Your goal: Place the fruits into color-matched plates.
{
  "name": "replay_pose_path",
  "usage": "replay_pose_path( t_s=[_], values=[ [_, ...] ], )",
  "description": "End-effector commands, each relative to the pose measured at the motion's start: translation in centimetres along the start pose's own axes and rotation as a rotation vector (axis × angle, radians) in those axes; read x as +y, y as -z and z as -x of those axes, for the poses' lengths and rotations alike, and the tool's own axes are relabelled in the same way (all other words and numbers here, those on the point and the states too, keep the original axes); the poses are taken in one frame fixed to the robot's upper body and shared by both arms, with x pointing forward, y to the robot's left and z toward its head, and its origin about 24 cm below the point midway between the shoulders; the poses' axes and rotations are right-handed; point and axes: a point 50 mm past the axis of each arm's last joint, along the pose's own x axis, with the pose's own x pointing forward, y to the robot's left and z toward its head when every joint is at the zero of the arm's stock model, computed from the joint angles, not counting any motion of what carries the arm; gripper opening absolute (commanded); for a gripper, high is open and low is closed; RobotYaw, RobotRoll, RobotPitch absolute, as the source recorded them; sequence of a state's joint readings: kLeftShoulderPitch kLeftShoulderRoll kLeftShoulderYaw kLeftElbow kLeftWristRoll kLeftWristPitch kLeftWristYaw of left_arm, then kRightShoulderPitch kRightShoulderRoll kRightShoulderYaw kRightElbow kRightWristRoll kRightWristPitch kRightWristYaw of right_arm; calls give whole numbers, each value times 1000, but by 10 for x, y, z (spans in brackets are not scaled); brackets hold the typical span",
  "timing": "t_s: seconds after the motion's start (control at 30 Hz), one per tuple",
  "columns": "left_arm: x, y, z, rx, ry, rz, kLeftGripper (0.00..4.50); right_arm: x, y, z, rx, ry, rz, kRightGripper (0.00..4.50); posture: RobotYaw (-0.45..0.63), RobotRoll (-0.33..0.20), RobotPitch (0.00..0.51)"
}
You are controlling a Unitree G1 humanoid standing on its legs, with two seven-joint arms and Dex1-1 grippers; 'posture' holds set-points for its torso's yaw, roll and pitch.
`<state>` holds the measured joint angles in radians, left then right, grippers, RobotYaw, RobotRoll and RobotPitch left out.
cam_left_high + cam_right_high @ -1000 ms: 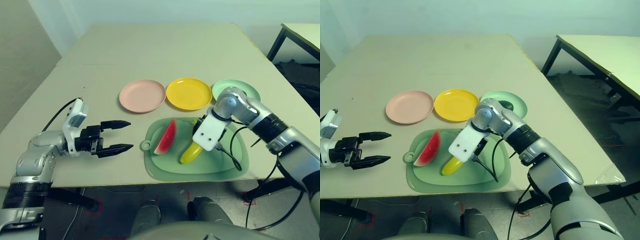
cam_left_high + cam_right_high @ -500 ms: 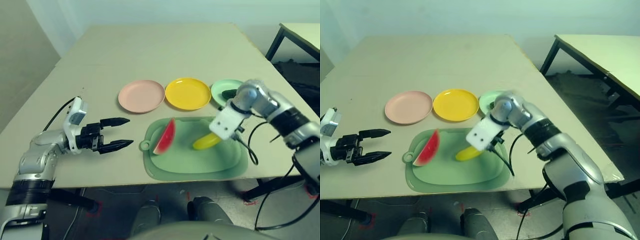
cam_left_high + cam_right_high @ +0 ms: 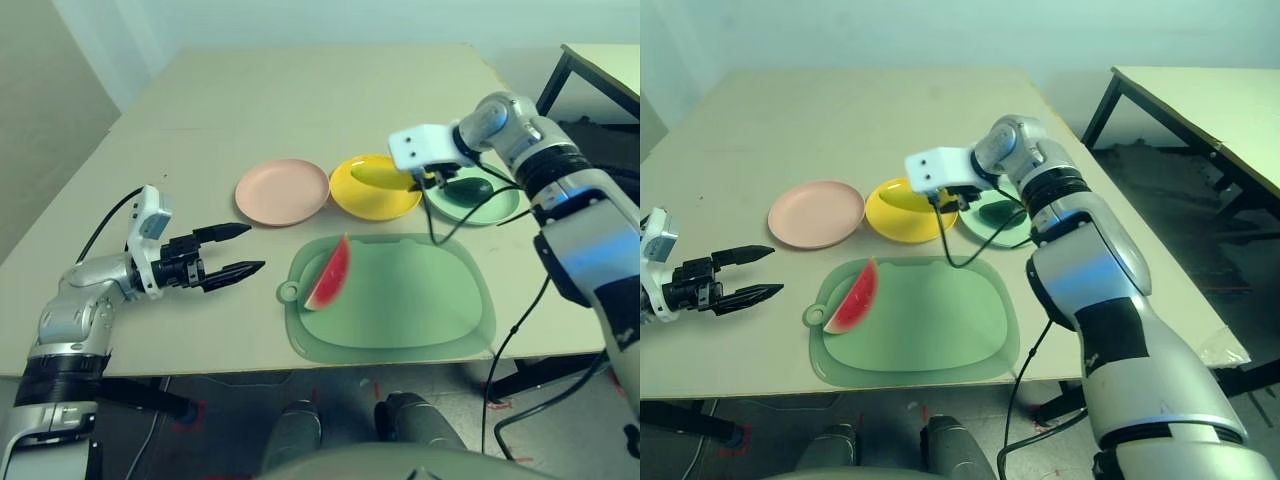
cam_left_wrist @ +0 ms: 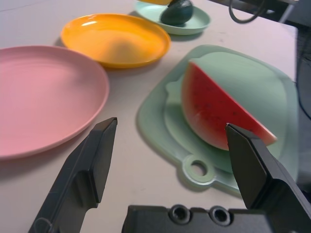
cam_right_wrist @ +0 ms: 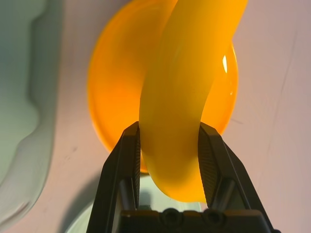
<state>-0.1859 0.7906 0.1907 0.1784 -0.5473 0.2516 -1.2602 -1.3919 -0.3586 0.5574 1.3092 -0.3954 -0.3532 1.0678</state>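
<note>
- Your right gripper (image 5: pixel 168 160) is clamped on the banana (image 3: pixel 380 176), which hangs over the yellow plate (image 3: pixel 375 200); the plate lies straight beneath, so the release is a short drop downward.
- The banana's long axis runs across the plate, its curve arching away from the fingers.
- Your left gripper (image 3: pixel 232 252) stands wide open and empty, close beside the pink plate and pointing toward the watermelon wedge (image 3: pixel 331 275); that arm is the nearer one to the wedge.
- The wedge stands on its rind on the green mat (image 3: pixel 420 315); the avocado (image 3: pixel 467 189) sits in the mint plate (image 3: pixel 490 208); the pink plate (image 3: pixel 283 192) is bare.
- A pale tabletop (image 3: pixel 300 100) carries everything; a second table (image 3: pixel 1200 100) stands off to the right.
</note>
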Motion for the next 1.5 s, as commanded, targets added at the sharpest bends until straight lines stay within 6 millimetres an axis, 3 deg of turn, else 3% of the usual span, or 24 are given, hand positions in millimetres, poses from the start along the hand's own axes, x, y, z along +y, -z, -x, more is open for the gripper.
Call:
replay_pose_path(
  t_s=[0.03, 0.4, 0.67, 0.7, 0.97, 1.1, 1.23, 1.3, 1.5],
  values=[
    [5, -5, 0, 3, -68, 1, 4500, 0, 4, -5, 19, 58, -52, 1677, -10, 0, 49],
    [12, -10, -1, -5, -176, 52, 4500, 22, 8, -35, 63, 42, -103, 1677, 0, 0, 57],
    [8, -9, 0, 3, -166, 54, 4500, 22, 8, -37, 31, 84, -129, 4360, -1, 0, 54],
    [8, -9, 0, 4, -165, 52, 4500, 20, 8, -35, 26, 89, -125, 4437, -2, 0, 53],
    [8, -8, -2, 17, -149, 38, 4500, 1, 12, 2, -118, 153, -163, 4437, -5, 0, 46],
    [7, -5, -4, 29, -134, 23, 4500, 2, 32, 28, -272, 192, -318, 4437, -11, 0, 47],
    [5, -4, -5, 36, -103, -1, 4500, 22, 55, 45, -521, 186, -583, 4437, -28, 0, 51],
    [6, -4, -7, 35, -94, -2, 4500, 41, 63, 52, -649, 148, -679, 4437, -35, 0, 49],
    [12, -10, -12, 40, -36, -24, 4500, 95, 66, 66, -1105, 136, -951, 4437, -83, 0, 42]
  ],
)
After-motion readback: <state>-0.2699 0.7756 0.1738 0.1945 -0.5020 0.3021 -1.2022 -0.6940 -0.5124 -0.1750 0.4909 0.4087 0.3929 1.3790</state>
